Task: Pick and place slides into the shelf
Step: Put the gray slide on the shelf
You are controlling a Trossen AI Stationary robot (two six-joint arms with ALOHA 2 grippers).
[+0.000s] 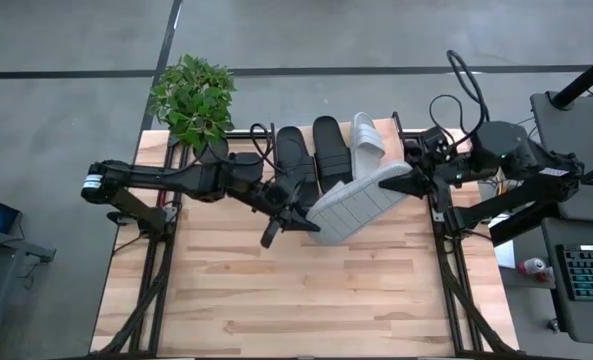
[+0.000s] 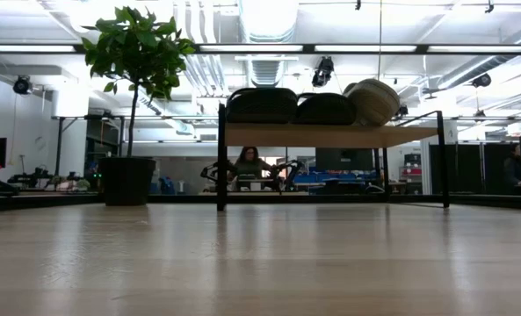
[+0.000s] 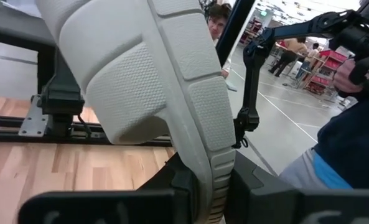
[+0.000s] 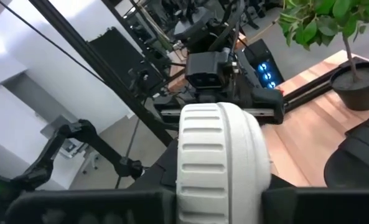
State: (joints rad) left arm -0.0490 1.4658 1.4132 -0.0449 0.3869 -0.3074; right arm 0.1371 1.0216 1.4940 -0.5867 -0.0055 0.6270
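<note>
Grey-white slide point(image 1: 351, 208), no legible txt.

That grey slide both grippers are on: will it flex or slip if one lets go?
The grey slide spans between the left gripper and right gripper without visible sag, so it is probably fairly stiff and light. Its ribbed, textured sole should resist slipping. Held at one end only, it may swing down.

Two black slides point(image 1: 309, 152) and one pale slide point(image 1: 367, 136) atop shelf point(image 2: 330, 135); fourth pale slide point(image 1: 354, 205) sole-up, airborne.
</note>
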